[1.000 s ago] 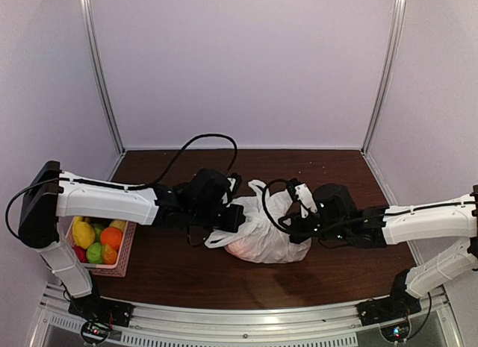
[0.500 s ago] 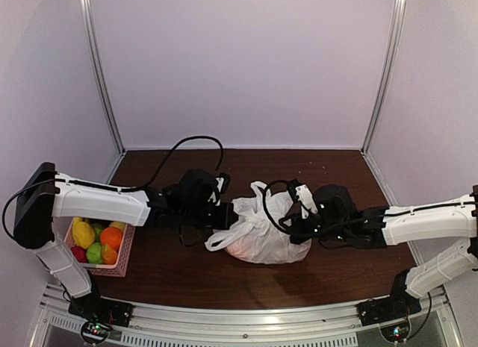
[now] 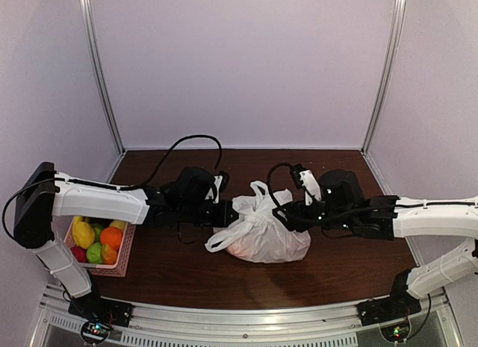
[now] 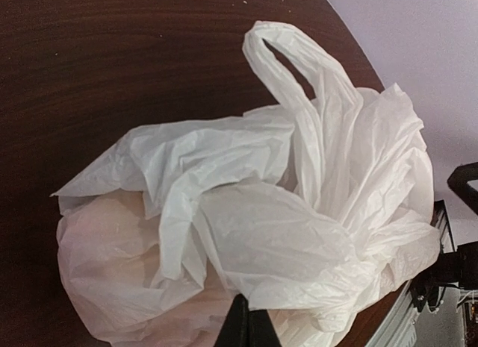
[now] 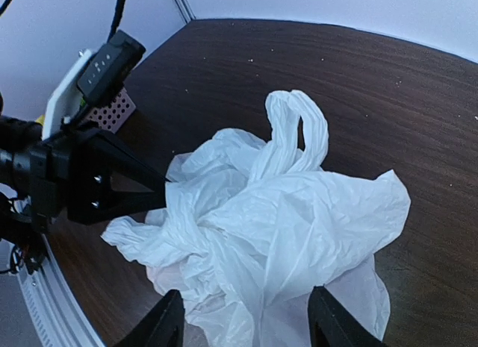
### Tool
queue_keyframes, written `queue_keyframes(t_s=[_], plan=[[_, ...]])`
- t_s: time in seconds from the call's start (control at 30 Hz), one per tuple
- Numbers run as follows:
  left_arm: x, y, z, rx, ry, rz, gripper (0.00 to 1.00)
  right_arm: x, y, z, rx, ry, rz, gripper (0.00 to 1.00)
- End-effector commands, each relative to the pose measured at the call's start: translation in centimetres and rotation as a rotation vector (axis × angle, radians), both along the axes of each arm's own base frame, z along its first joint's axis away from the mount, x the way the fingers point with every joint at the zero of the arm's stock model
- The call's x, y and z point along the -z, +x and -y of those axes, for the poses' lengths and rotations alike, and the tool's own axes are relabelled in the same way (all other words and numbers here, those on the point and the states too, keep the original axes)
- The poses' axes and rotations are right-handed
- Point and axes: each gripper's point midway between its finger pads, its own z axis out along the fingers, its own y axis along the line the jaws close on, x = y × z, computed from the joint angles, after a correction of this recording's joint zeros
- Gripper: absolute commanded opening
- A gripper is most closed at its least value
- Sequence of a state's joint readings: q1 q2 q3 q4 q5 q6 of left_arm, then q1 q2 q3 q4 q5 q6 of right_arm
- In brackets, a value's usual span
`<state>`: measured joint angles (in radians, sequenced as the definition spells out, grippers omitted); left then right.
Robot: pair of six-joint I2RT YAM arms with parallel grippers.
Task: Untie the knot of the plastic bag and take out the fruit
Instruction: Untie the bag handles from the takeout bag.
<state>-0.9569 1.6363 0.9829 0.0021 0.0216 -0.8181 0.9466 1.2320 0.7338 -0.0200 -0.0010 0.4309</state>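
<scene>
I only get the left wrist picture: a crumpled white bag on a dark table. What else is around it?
Observer: A pink basket holding fruit stands on the left, apart from the plastic bag.
Visitor: What grips the bag?
Observer: The left end effector is shut on the bag's left edge.
Visitor: And the other arm?
Observer: The right end effector stands open, with one finger on each side of the bag's right part.
</scene>
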Motion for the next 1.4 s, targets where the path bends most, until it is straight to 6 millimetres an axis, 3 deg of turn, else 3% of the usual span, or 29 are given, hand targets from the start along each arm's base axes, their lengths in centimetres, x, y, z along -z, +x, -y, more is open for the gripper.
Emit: queue_keyframes(t_s=[0.0,0.1,0.27,0.5,0.8,0.97,1.37], plan=[[-1.6,-0.1,0.7,0.042,-0.057,0.034,0.00,-3.5,0.4,-0.1,0.007,0.010,0.040,0.70],[-1.6,-0.1,0.7,0.045,-0.058,0.032,0.00,-3.4,1.0,-0.1,0.029,-0.035,0.033,0.79],[-1.4,-0.1,0.7,0.047,-0.052,0.026,0.00,-1.5,2.1,-1.0,0.053,-0.128,-0.010,0.88],[-1.1,-0.3,0.6,0.048,-0.047,0.019,0.00,1.8,3.7,-1.1,0.145,-0.257,-0.072,0.88],[-0.9,-0.3,0.5,0.047,-0.044,0.017,0.00,2.9,4.2,-1.2,0.194,-0.253,-0.103,0.85],[-0.8,-0.3,0.4,0.043,-0.039,0.016,0.00,3.1,4.3,-0.8,0.211,-0.271,-0.101,0.69],[-0.5,-0.3,-0.1,0.025,-0.027,0.015,0.00,1.9,3.9,-0.7,0.210,-0.198,-0.099,0.06]])
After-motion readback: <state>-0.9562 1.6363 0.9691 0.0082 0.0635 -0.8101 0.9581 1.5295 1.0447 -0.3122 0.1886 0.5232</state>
